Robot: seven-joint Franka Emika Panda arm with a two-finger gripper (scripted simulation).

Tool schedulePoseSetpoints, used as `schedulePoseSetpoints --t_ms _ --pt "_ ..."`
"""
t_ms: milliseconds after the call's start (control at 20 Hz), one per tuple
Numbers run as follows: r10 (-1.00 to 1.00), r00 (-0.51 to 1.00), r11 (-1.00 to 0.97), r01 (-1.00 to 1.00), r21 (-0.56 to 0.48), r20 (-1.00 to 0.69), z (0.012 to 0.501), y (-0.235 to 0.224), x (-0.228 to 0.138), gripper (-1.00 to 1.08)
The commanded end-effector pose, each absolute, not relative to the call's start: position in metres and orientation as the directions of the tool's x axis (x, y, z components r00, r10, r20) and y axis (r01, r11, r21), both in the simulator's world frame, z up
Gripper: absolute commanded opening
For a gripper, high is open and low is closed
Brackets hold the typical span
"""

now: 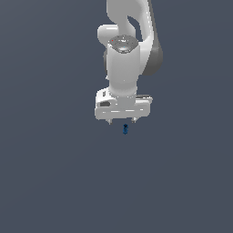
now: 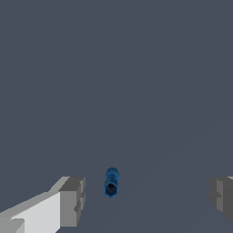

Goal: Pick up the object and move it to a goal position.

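The object (image 1: 125, 129) is a tiny bright-blue knobbly piece on the plain grey surface. It sits just below the white gripper (image 1: 122, 121) in the exterior view. In the wrist view the object (image 2: 111, 182) lies between the two grey fingertips (image 2: 73, 201), apart from both, nearer one of them. The gripper (image 2: 146, 198) is open wide and holds nothing. The white arm rises above it in the exterior view.
A flat dark grey surface (image 1: 50, 173) fills both views. No other object, container or edge shows.
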State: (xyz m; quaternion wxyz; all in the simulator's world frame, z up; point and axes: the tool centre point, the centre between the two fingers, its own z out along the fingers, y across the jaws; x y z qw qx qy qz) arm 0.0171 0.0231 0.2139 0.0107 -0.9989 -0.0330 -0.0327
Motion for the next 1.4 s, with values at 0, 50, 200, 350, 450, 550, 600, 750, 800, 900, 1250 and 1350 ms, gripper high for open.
schedulePoseSetpoints --t_ms 0,50,200,350,450,550,600,750,800,900,1250,1350 --pt "0.065 0.996 -0.998 0.067 -0.019 0.066 0.214 0.023 0.017 1.0" --pt "0.064 0.996 -0.998 0.066 -0.019 0.066 0.214 0.022 0.017 1.0" --pt "0.05 0.997 -0.999 0.052 -0.016 0.065 0.212 0.012 0.017 1.0" --pt "0.022 0.998 -1.0 0.022 -0.01 0.063 0.21 -0.008 0.017 1.0" --pt "0.007 0.998 -1.0 0.007 -0.008 0.062 0.209 -0.018 0.017 1.0" --pt "0.0 0.998 -1.0 0.0 -0.007 0.062 0.21 -0.022 0.018 1.0" --pt "0.0 0.998 -1.0 0.0 -0.007 0.062 0.21 -0.022 0.018 1.0" --pt "0.009 0.998 -1.0 0.01 -0.007 0.061 0.208 -0.018 0.017 1.0" --pt "0.014 0.998 -1.0 0.015 -0.006 0.06 0.206 -0.017 0.016 1.0" --pt "0.029 0.998 -1.0 0.029 -0.004 0.057 0.2 -0.014 0.013 1.0" --pt "0.133 0.99 -0.991 0.133 0.003 0.037 0.161 0.008 -0.008 1.0" --pt "0.177 0.984 -0.984 0.177 0.004 0.029 0.145 0.018 -0.018 1.0"
